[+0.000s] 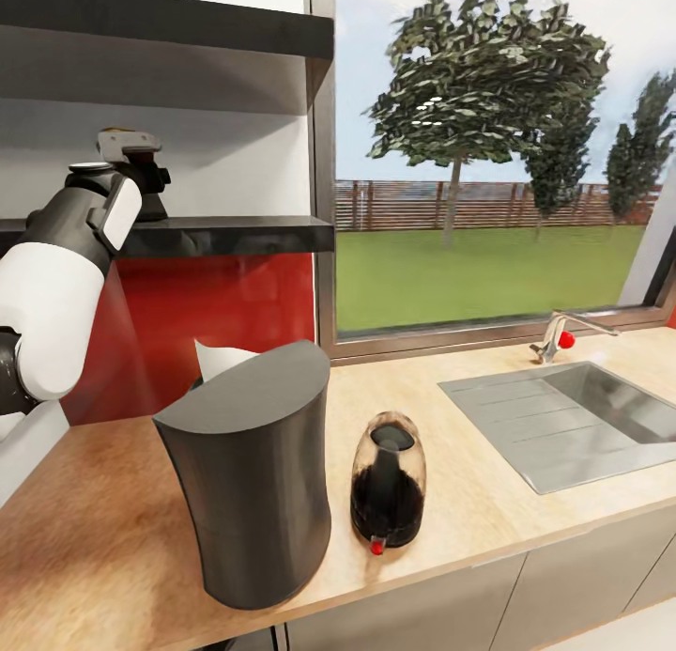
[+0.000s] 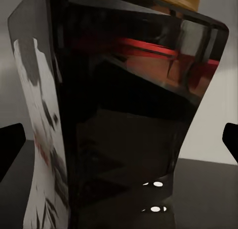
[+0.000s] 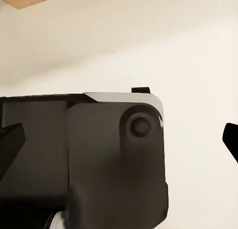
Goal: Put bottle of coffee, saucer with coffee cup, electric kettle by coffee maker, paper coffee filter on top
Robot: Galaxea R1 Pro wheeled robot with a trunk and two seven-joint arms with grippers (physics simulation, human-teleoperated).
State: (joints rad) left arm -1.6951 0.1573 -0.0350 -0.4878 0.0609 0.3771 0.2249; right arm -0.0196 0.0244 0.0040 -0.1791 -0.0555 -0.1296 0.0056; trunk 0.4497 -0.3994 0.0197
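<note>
Head view and both wrist views. The left gripper (image 1: 131, 177) reaches up to the kitchen shelf (image 1: 235, 233), a thin glossy black board edging the red backsplash (image 1: 216, 303), where the bottle of coffee (image 2: 129, 115) stands, largely hidden behind the wrist in the head view. In the left wrist view the bottle sits close between the dark fingertips (image 2: 11, 144), which show at either edge with a gap to the glass; the jaws stand apart and are not yet clamped. The bottle is a waisted jar of dark, mirror-smooth glass with a golden-brown lid and a red-white label on one side: judged rigid, moderately heavy for its size, slippery and breakable, so the narrow waist, below the flare of the shoulder, looks the safest place for a firm, level grip. Below, on the light wood table (image 1: 469, 501), stands the coffee maker (image 1: 249, 482), a matte dark-grey column with a slanted flat top; a white paper coffee filter (image 1: 218, 358) peeks up behind it. Just beside it is the electric kettle (image 1: 388, 482), egg-shaped clear amber glass with black fittings and a red switch. A brushed steel sink (image 1: 563, 426) is inset farther along. The right gripper's (image 3: 121, 140) jaws are also apart, over a dark part of the robot.
</note>
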